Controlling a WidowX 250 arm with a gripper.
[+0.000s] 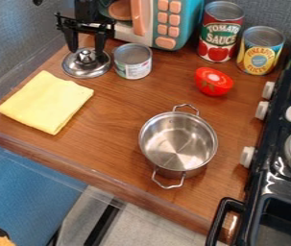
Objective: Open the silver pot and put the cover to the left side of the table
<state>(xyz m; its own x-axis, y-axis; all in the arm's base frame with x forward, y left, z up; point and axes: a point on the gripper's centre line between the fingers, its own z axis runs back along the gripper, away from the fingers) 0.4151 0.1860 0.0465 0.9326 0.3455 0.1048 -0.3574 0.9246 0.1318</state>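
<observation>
Silver metal pot (pixel 178 139): lid off, upright, inside visible down to the base. Sits well apart from the black two-finger pincer (pixel 87 49), toward the lower right of the view, with one looped wire handle on the pincer's side and one on the far side.

Pincer status: hangs down at upper left, fingers spread, a fingertip each side of the lid knob (pixel 85 54), gap between them wider than the knob. Nothing clamped. Round silver domed lid (pixel 83 68) lies directly under it on the brown wooden table (pixel 112 149), knob up.

Next out: short silver can with a pale label (pixel 133 62), upright, just right of the pincer and lid. Folded yellow cloth (pixel 47 102), flat, below-left of the pincer, near the lid. Teal-and-white toy microwave with peach buttons and handle (pixel 158 26), close by on the pincer's upper right.

Further right: red tomato half (pixel 213 81), then tall red-and-green can (pixel 221 33) and shorter yellow-and-blue can (pixel 260 50), both upright, close together.

Farthest right from the pincer: black stove with white knobs (pixel 269 185), along the table's right side. Its black looped handle (pixel 219 218) is at lower right, beyond the pot.
</observation>
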